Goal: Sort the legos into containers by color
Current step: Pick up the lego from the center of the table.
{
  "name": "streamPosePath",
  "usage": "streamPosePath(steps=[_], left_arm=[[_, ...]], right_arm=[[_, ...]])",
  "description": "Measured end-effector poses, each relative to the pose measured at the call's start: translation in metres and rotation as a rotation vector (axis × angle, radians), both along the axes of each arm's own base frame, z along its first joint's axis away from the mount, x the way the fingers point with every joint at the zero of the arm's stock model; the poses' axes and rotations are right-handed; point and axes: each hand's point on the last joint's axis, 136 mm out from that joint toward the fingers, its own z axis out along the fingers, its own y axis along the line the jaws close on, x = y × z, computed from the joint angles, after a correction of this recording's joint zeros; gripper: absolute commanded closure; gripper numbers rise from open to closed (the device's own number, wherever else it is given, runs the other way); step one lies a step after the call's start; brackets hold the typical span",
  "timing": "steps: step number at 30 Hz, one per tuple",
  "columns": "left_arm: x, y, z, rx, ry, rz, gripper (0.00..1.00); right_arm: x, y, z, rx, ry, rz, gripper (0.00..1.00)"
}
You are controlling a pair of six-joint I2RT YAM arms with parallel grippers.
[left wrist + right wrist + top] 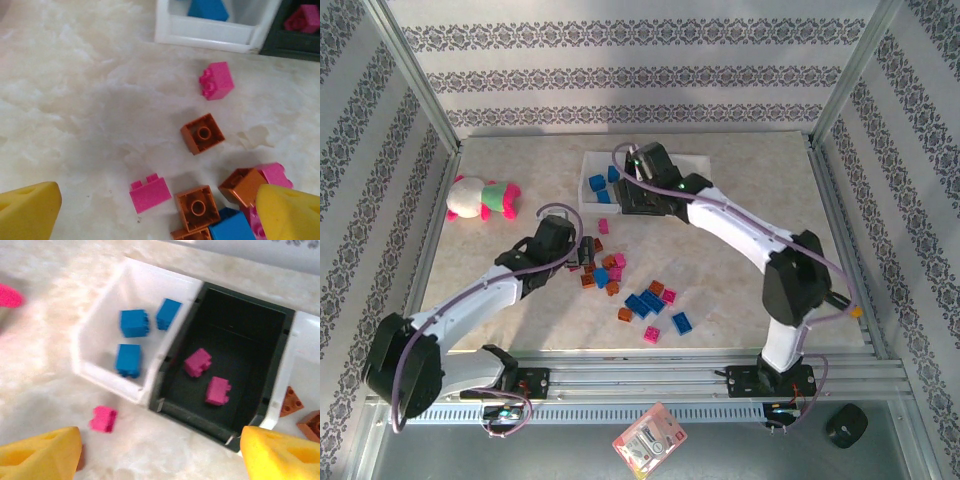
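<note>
Loose legos lie mid-table: an orange, pink and blue cluster (605, 268) and blue ones (645, 303) nearer the front. My left gripper (585, 250) hovers open over that cluster, with a pink brick (150, 193) and an orange brick (197, 206) between its yellow fingers (27, 212). My right gripper (638, 205) hangs open and empty at the front of the containers. The left white tray (95, 347) holds three blue bricks (134, 323). Two magenta bricks (198, 362) lie in the black tray (240, 330). Orange bricks (291, 402) sit in the right white tray (300, 335).
A pink-white-green plush toy (480, 197) lies at the left of the table. One pink brick (103, 418) rests on the table just before the white tray. Metal frame posts and patterned walls enclose the table. A rail (650, 375) runs along the near edge.
</note>
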Motion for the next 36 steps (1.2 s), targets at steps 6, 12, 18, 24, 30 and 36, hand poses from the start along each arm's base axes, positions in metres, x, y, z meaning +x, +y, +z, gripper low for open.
streamPosePath(steps=[6,12,18,24,30,36], left_arm=[[0.014,0.003,-0.025,0.004,0.165,0.118,0.09],[0.014,0.001,-0.051,-0.016,0.289,0.181,0.25],[0.005,0.0,-0.071,-0.029,0.374,0.205,0.3],[0.001,-0.002,-0.08,-0.042,0.408,0.217,0.47],[0.0,-0.003,-0.087,-0.036,0.428,0.212,0.57],[0.0,-0.003,-0.086,-0.031,0.426,0.203,0.74]], right_arm=[[-0.052,0.005,0.002,0.032,0.0,0.104,0.16],[-0.081,0.007,-0.014,0.04,0.043,0.149,0.16],[-0.085,0.007,-0.018,0.049,0.058,0.151,0.16],[-0.084,0.009,-0.018,0.062,0.06,0.147,0.16],[-0.084,0.009,-0.018,0.063,0.062,0.145,0.16],[-0.085,0.009,-0.018,0.062,0.062,0.146,0.16]])
